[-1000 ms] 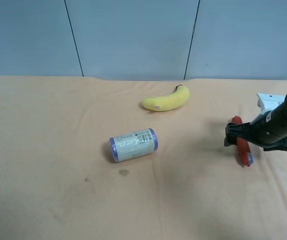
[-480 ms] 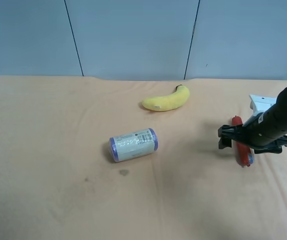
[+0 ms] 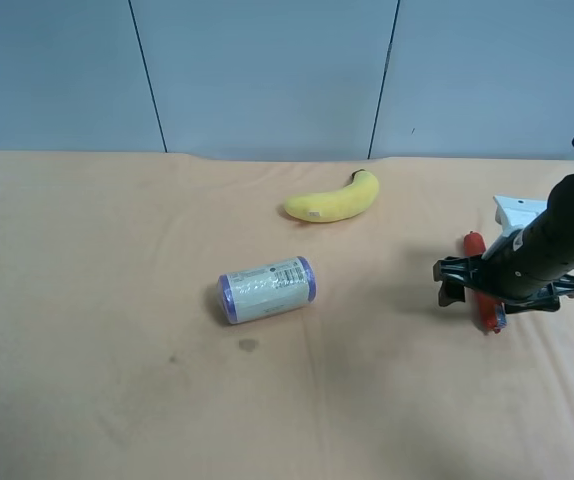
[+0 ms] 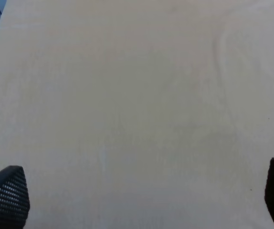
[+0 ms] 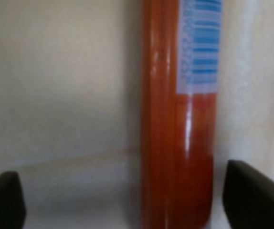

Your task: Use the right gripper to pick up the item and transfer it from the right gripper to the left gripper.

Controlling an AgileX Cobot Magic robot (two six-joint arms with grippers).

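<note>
Red sausage lies on the surface between the right gripper's spread fingers, unclasped. It looks light, stiff and slick-wrapped, so grip it mid-length. Left gripper gapes, empty.

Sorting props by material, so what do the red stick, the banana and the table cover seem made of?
Red stick: glossy plastic film, judging by bright streak highlights and printed barcode label. Banana: probably plush fabric; matte, soft-looking surface. Table cover: likely cloth; dull, with faint creases.
</note>
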